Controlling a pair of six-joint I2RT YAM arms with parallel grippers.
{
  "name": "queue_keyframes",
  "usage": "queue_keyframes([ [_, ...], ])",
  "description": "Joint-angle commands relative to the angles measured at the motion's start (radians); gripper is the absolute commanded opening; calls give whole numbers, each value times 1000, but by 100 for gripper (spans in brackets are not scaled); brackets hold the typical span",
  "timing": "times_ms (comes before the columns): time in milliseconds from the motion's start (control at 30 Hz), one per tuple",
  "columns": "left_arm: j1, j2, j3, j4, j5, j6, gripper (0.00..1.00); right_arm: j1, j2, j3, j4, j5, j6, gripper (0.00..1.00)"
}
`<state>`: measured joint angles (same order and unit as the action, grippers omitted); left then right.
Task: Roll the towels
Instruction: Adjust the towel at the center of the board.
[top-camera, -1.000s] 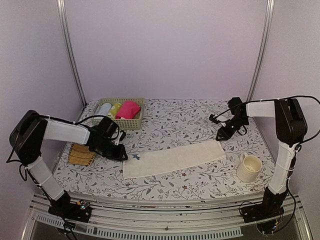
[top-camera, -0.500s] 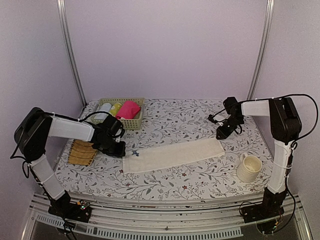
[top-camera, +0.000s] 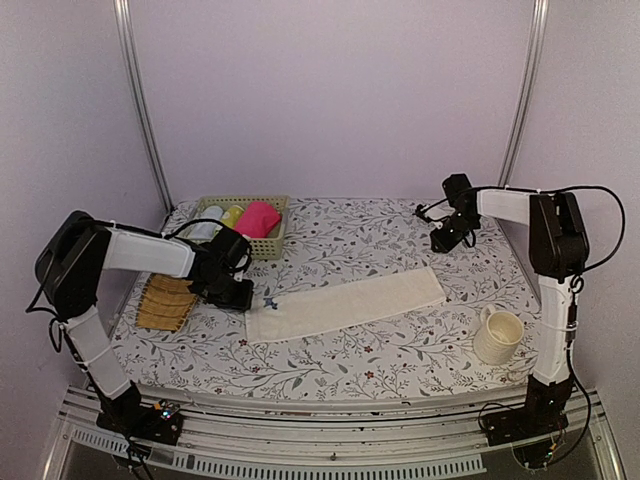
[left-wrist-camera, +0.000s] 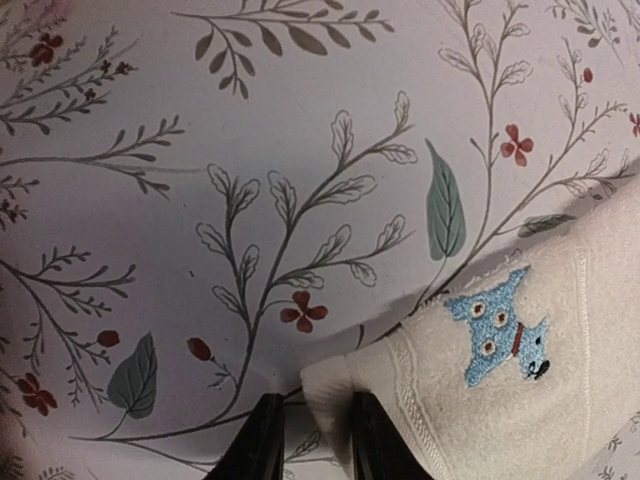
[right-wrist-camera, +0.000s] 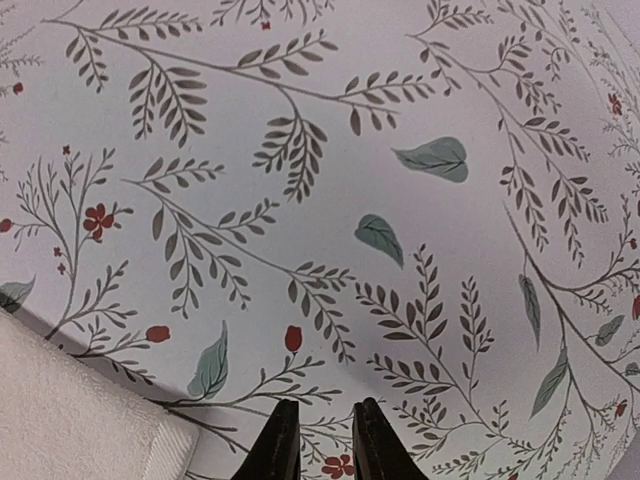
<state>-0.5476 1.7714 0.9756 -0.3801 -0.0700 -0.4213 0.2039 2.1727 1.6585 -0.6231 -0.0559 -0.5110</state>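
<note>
While the cream towel (top-camera: 350, 303) lay flat and slantwise across the middle of the flowered table (top-camera: 340, 240), the left gripper (left-wrist-camera: 315, 440) was down at its left corner. Its fingers were partly open, the corner's edge between them, right beside a small blue stitched dog (left-wrist-camera: 497, 325). The right gripper (right-wrist-camera: 325, 440) hung over the table just past the towel's other end, fingers nearly touching, gripping nothing. The pink towel (top-camera: 258, 218) sat in the basket (top-camera: 262, 250), back left.
</note>
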Motion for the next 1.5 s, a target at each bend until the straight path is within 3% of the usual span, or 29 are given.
queue_keyframes([
  [0, -8, -18, 4, -53, -34, -17, 28, -7, -43, 51, -32, -34, 51, 23],
  [200, -40, -154, -28, -18, -37, -31, 30, -11, -136, -19, -137, -293, 93, 28],
  [300, -57, -194, -60, 74, 47, -18, 29, -6, -144, -61, -200, -432, 69, 23],
  [367, -67, -188, -71, 113, 104, -4, 24, 6, -158, -111, -206, -463, 58, 20],
  [533, -104, -122, -86, 156, 201, 9, 7, 18, -162, -216, -203, -420, 39, 20],
  [633, -120, -91, -94, 169, 216, -1, 2, 18, -141, -252, -191, -348, 40, 15],
  [933, -152, -18, -89, 235, 256, -29, 2, -51, -87, -208, -137, -143, 70, 13],
  [1067, -172, -1, -63, 265, 265, -34, 4, -53, -81, -145, -163, -208, 74, 14],
  [1167, -182, -17, -50, 277, 254, -31, 7, -52, -118, -127, -182, -251, 81, 18],
  [1300, -183, -47, -53, 297, 233, -19, 11, -60, -179, -152, -167, -222, 100, 30],
  [1467, -183, -42, -47, 306, 232, -11, 13, -68, -144, -149, -168, -165, 110, 33],
])
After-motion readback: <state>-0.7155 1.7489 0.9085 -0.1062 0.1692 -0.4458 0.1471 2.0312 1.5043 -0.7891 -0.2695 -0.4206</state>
